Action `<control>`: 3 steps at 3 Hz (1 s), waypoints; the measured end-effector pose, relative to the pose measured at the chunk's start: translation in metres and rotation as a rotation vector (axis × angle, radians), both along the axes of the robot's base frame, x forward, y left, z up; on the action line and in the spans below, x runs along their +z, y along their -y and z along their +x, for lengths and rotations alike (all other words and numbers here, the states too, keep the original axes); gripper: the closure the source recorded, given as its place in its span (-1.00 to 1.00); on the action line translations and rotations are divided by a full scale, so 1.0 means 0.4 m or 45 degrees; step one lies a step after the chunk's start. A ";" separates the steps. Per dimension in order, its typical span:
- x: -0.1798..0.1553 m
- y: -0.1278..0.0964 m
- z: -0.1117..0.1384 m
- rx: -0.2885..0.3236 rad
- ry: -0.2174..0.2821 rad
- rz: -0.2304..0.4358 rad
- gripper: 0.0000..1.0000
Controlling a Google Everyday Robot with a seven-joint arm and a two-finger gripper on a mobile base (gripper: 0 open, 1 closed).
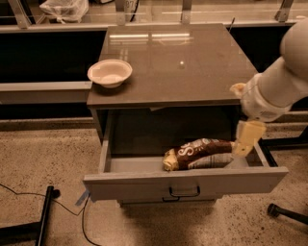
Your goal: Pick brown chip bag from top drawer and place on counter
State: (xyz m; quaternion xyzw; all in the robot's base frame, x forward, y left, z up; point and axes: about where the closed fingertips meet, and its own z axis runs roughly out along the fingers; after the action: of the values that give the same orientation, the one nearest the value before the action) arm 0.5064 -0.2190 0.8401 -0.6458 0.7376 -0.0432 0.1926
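The brown chip bag [202, 153] lies on its side in the open top drawer [185, 182], right of centre, with its yellowish ends pointing left and right. The drawer is pulled out and shows a small dark handle on its front panel. The gripper [245, 140], on a white arm coming in from the right, hangs inside the drawer at the bag's right end, touching it or nearly so. The glossy grey-brown counter [187, 62] lies above the drawer.
A white bowl [110, 72] stands on the counter's left front part. A plastic bag [64, 8] lies on the ledge behind. Dark stand legs and a cable [43, 216] lie on the floor at the left, and a caster foot [276, 210] at the right.
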 end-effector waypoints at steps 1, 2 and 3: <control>-0.096 -0.033 0.067 0.080 -0.024 0.030 -1.00; -0.161 -0.067 0.098 0.193 -0.060 0.053 -1.00; -0.196 -0.076 0.104 0.262 -0.072 0.064 -1.00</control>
State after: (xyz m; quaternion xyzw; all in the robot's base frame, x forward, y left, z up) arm 0.5481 -0.1885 0.7615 -0.7141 0.6733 0.0137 0.1912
